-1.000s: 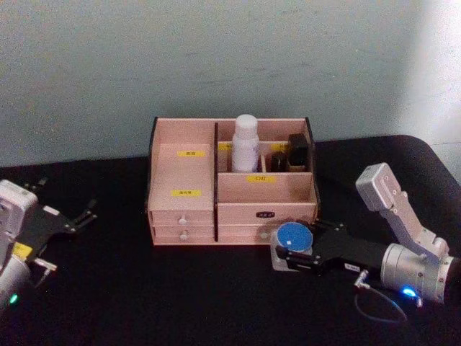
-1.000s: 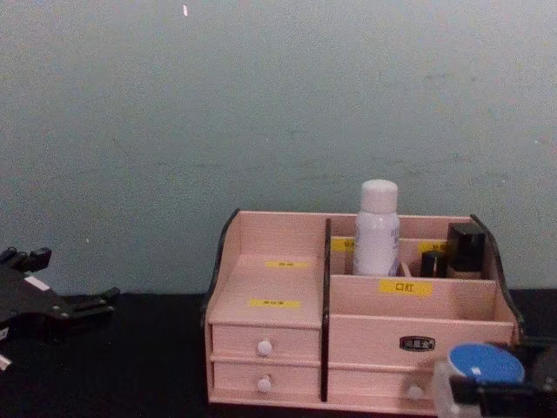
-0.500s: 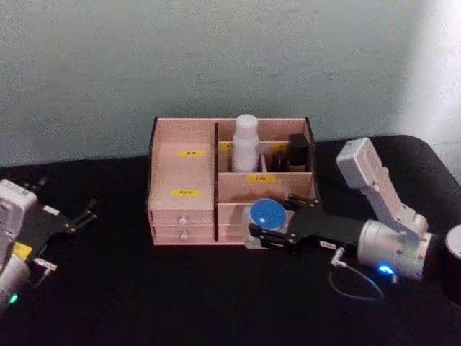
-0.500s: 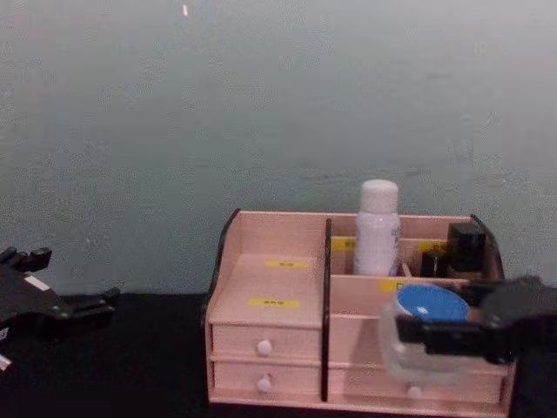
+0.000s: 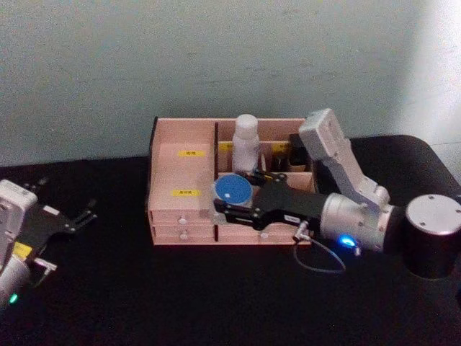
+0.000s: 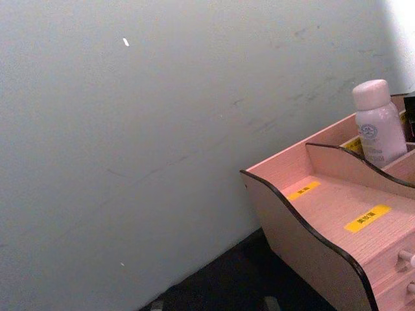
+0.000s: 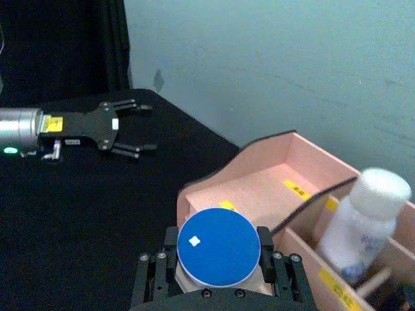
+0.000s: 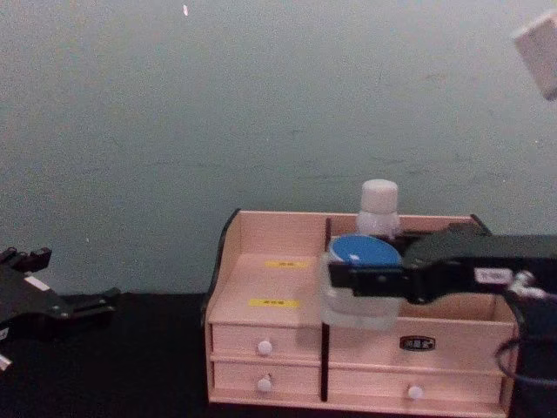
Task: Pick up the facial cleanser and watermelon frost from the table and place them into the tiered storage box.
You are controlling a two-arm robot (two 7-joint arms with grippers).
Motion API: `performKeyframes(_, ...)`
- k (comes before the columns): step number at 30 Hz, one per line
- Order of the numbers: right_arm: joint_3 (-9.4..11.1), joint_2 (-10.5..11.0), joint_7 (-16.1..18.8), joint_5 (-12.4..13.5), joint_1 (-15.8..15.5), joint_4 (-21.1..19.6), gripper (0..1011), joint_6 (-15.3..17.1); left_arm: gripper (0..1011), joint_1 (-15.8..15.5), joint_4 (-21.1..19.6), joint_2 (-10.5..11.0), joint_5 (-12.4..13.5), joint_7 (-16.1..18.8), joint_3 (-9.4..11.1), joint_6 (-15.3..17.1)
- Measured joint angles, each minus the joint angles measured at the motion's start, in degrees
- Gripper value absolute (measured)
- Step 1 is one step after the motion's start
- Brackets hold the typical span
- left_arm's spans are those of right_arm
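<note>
The right gripper [image 5: 229,210] reaches across the front of the tiered storage box [image 5: 180,173] with its fingers clamped on the sides of the watermelon frost [image 5: 233,190]. The jar is held upright, blue lid up, off the black table [image 5: 144,288]. From the chest view it sits level with the box's upper steps, in front of the dark centre divider. The facial cleanser [image 5: 245,143] stands upright in a back compartment of the box, just to the right of that divider and behind the held jar. The left gripper [image 7: 137,127] rests low over the table, well off the box's left side, its fingers spread apart and holding nothing.
</note>
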Motion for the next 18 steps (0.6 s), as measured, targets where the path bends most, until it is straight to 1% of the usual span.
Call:
performKeyframes(4,-1.1,-1.5,-0.4,-0.6,2.1,1.5,712,0.7,1001,0.0,0.0,0.0,0.0,0.0,0.0,0.0)
performKeyframes(7,-2.0,-3.2,-0.7,-1.3,4.2,3.5,712,1.1,1001,0.0,0.0,0.0,0.0,0.0,0.0,0.0)
performKeyframes(9,-2.2,-3.5,-0.8,-1.4,4.6,3.9,712,1.1,1001,0.0,0.0,0.0,0.0,0.0,0.0,0.0)
performKeyframes(11,-2.8,-4.7,-1.1,-2.1,6.1,5.5,712,1.3,1001,0.0,0.0,0.0,0.0,0.0,0.0,0.0)
performKeyframes(14,-3.3,-5.7,-1.4,-2.5,7.2,6.7,712,1.4,1001,0.0,0.0,0.0,0.0,0.0,0.0,0.0)
performKeyframes(18,-4.2,-7.6,-1.8,-3.5,9.1,9.0,712,1.7,1001,0.0,0.0,0.0,0.0,0.0,0.0,0.0)
